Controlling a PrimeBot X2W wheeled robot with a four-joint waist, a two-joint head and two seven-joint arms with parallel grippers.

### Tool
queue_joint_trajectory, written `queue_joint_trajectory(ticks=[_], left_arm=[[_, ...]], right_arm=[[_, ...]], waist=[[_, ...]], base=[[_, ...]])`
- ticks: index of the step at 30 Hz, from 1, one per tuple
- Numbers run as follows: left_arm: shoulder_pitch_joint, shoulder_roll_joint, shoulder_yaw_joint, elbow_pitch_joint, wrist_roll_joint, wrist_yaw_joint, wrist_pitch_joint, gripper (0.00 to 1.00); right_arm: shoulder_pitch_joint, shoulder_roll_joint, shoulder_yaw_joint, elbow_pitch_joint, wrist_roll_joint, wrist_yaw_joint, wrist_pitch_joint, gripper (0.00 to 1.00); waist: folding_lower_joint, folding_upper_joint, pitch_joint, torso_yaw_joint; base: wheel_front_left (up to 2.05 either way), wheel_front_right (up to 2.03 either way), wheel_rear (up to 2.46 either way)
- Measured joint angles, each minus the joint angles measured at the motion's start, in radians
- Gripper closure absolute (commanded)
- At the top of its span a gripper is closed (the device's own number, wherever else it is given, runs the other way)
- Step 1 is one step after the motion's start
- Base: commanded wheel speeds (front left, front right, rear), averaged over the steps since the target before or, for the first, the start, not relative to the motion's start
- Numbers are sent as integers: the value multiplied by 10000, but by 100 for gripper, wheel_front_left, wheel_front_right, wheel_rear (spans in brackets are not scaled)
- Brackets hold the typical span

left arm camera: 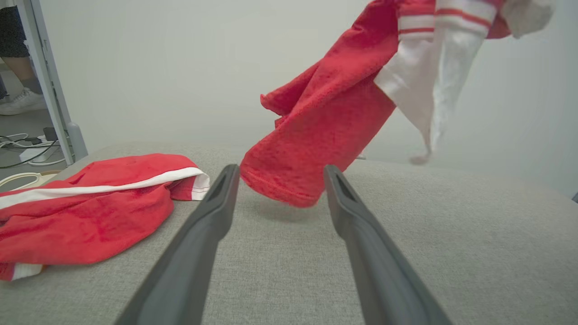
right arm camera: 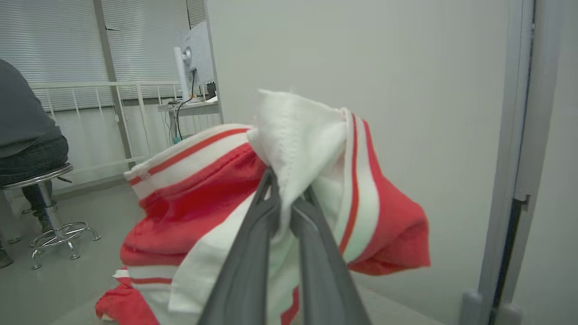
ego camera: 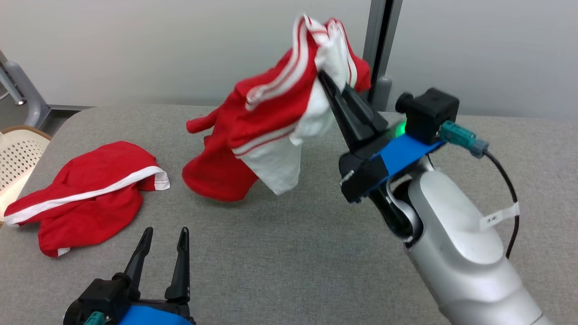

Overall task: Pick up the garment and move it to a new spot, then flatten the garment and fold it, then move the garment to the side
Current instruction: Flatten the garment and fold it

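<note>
Red-and-white garment (ego camera: 271, 131) is up in the air, pinched near its top by the right gripper (ego camera: 322, 76), whose fingers are clamped tight on a white fold at one o'clock of the grey table (ego camera: 316, 262). The left gripper (ego camera: 165, 232) sits at seven o'clock, spread wide and empty. The risk: that thin pinch (one bunched fold) could slip on a swing, or the low hem could drag into the second red garment (ego camera: 86, 194) at nine o'clock. The left wrist view shows the hem close over the table; the right wrist view shows the bite itself.
</note>
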Motion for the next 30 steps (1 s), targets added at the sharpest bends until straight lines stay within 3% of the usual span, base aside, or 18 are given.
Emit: queue_joint_trajectory(ticks=[4, 5, 6, 7, 12, 18, 23, 30], left_arm=[[40, 13, -27, -46, 0, 12, 0, 0], [43, 15, -35, -48, -2, 12, 0, 0], [43, 17, -48, -48, -2, 10, 0, 0], [41, 19, -61, -44, -2, 8, 0, 0], [21, 19, -113, -33, -12, -17, 2, 0], [-77, 19, -134, 15, -31, -17, -2, 0], [-127, 8, -163, 100, -75, -21, -15, 0], [-181, -10, -153, 165, -94, -21, -86, 0]], right_arm=[[1103, 8, -788, 1246, -562, 0, 316, 100], [1337, 4, -1093, 1626, -756, 0, 405, 94], [1547, 4, -1448, 1996, -911, 0, 431, 4], [1729, -2, -1806, 2345, -1185, 0, 433, 0], [2186, -10, -3768, 3636, -2658, 0, 408, 0], [2518, -17, -5116, 3490, -3967, 0, 372, 0], [3062, -13, -4663, 2506, -4510, 0, 736, 0], [4324, -8, -2813, 727, -4017, 0, 2107, 0]], waist=[[0, 0, 44, -35], [0, 0, 61, -51], [0, 0, 80, -62], [0, 0, 103, -70], [0, 0, 212, -72], [1, 0, 280, -87], [1, 0, 283, -125], [1, 0, 352, -199]], base=[[0, 0, 0], [0, 0, 0], [0, 0, 0], [0, 0, 0], [0, 0, 0], [0, 0, 0], [0, 0, 0], [0, 0, 0]])
